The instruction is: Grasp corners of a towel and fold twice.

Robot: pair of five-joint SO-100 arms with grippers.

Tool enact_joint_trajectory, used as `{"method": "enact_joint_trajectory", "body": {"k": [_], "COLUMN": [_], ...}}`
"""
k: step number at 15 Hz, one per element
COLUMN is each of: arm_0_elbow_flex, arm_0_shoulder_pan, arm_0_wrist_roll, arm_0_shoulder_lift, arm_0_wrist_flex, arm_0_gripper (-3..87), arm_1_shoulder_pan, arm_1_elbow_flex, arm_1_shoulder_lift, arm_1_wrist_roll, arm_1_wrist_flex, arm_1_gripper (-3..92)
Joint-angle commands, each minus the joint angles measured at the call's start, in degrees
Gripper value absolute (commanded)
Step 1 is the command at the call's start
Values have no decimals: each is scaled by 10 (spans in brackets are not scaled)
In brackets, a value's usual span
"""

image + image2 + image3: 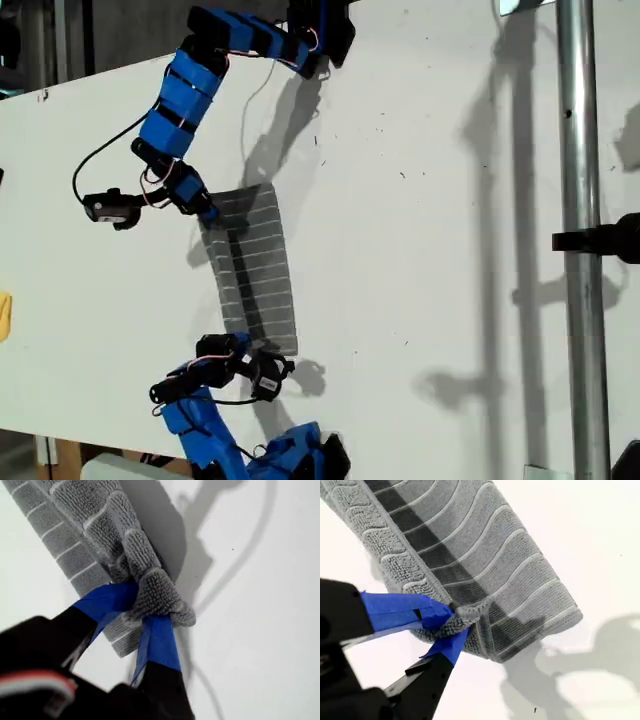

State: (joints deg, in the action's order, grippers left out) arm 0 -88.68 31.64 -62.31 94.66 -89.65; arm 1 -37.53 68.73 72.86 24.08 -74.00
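The grey striped towel [258, 265] lies on the white table as a long folded strip, with a dark shadow band down its length. My first gripper [207, 212] is at the strip's upper end in the exterior view, shut on a bunched corner [155, 592] between blue-taped fingers [107, 600]. My second gripper [252, 352] is at the strip's lower end, shut on a corner [462, 615] lifted slightly off the layers below. Both wrist views show the towel [75, 525] [490, 550] stretching away from the jaws.
A metal pole [580, 200] with a black clamp [605, 240] stands at the exterior view's right. A yellow object [4, 315] sits at the exterior view's left edge. The white table [430, 250] spreads towards the exterior view's right of the towel, crossed by arm shadows.
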Motion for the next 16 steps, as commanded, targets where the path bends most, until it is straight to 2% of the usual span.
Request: {"method": "enact_joint_trajectory", "body": {"k": [1, 6, 11, 12, 13, 14, 15, 16], "arm_0_elbow_flex": [-59, -159, -132, -132, -127, -115, -103, -129], "arm_0_shoulder_pan": [-16, -98, -91, -82, -69, -57, -55, -59], "arm_0_wrist_roll": [-15, -88, -92, -91, -90, -95, -115, -113], "arm_0_shoulder_lift": [37, -12, -138, -122, -95, -61, -18, 61], "arm_0_wrist_flex": [13, 114, 127, 112, 69, 3, -61, -67], "arm_0_gripper": [-29, -26, -2, 15, 131, 191, 218, 252], "arm_1_shoulder_pan": [15, 69, 60, 62, 60, 52, 40, 25], "arm_1_elbow_flex": [76, 145, 120, 110, 101, 99, 108, 124], "arm_1_shoulder_lift": [68, -24, -114, -107, -84, -53, -8, 43], "arm_1_wrist_roll": [19, 89, 98, 104, 109, 113, 117, 125], "arm_1_wrist_flex": [5, 13, 15, -5, -36, -76, -116, -152], "arm_1_gripper": [-3, -3, -3, -3, 83, 173, 216, 230]}}
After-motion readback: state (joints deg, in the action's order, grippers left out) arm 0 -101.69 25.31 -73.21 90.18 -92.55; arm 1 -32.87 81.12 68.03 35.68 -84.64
